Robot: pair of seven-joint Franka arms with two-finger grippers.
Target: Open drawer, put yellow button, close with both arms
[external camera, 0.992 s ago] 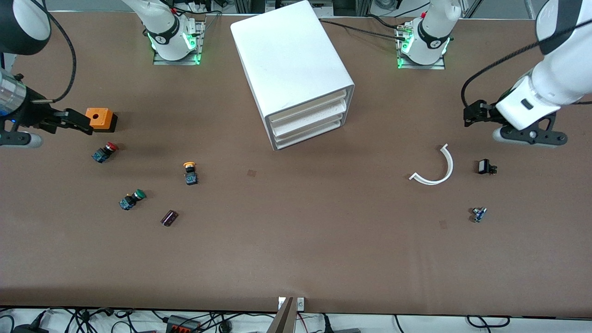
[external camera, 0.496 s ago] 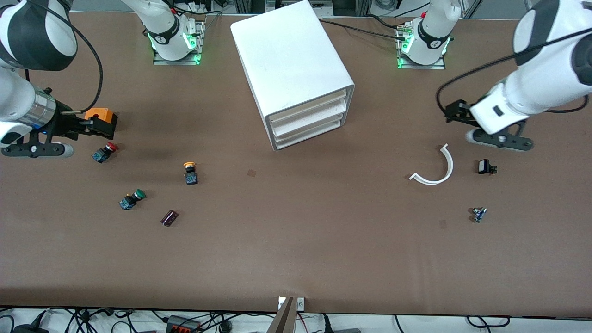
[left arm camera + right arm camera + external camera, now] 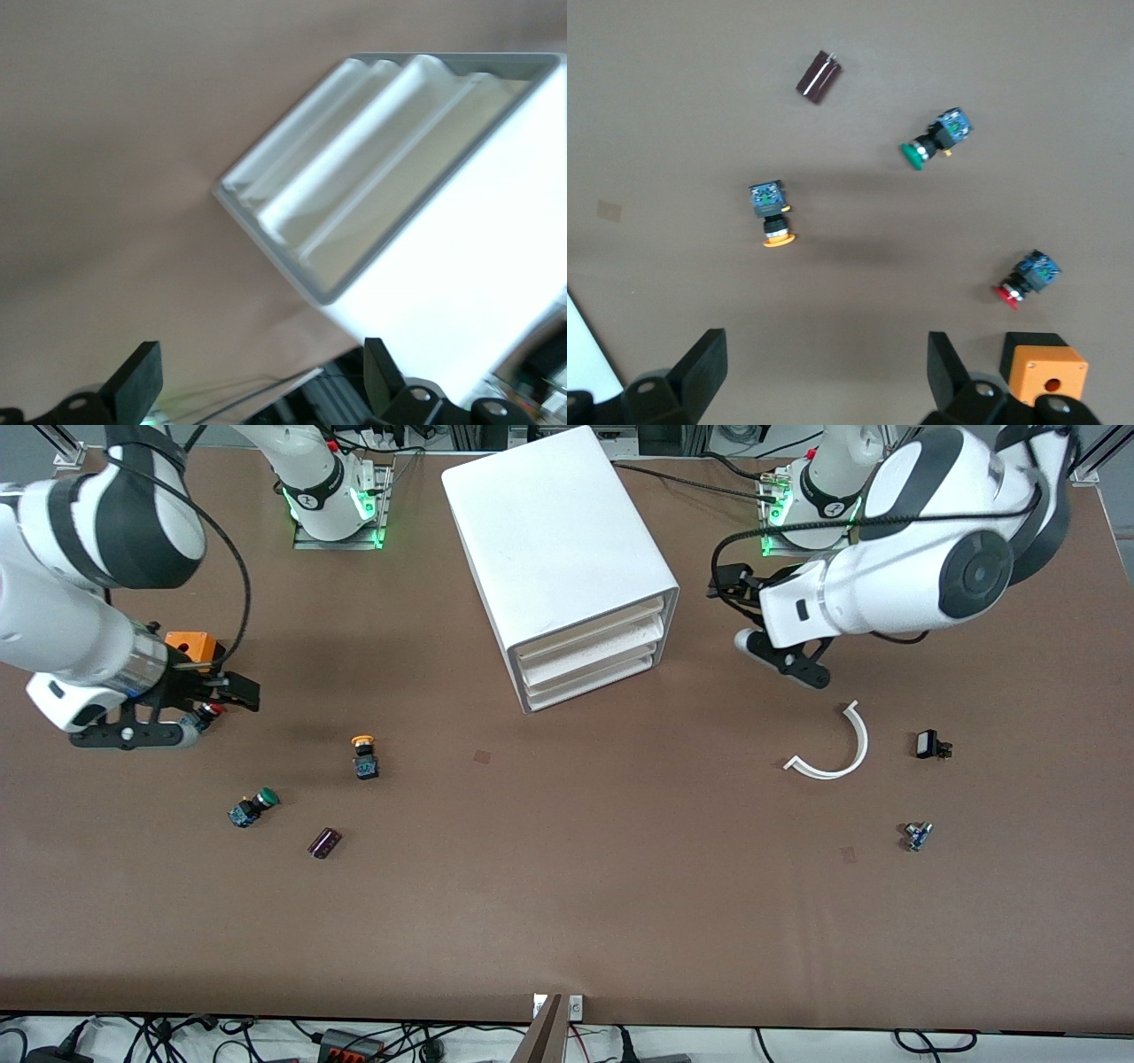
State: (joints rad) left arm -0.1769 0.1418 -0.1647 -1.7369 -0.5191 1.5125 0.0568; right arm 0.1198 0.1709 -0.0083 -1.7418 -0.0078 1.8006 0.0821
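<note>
The white cabinet (image 3: 558, 549) stands at the middle of the table, and its three drawers are shut. The top drawer (image 3: 589, 631) is closed. The cabinet also shows in the left wrist view (image 3: 372, 177). The yellow button (image 3: 363, 754) lies on the table toward the right arm's end, and also shows in the right wrist view (image 3: 772, 217). My right gripper (image 3: 237, 691) is open and empty, in the air over the red button (image 3: 210, 710); it also shows in its own view (image 3: 824, 354). My left gripper (image 3: 722, 587) is open and empty, in the air beside the cabinet; it also shows in its own view (image 3: 261, 363).
An orange box (image 3: 190, 646) sits beside the red button. A green button (image 3: 252, 808) and a dark purple part (image 3: 324, 842) lie nearer to the front camera. A white curved strip (image 3: 833, 748), a black part (image 3: 930, 745) and a small blue part (image 3: 917, 835) lie toward the left arm's end.
Both arms have swung in toward the middle. The right gripper went from beside the orange box to over the red button. The left gripper moved close to the cabinet.
</note>
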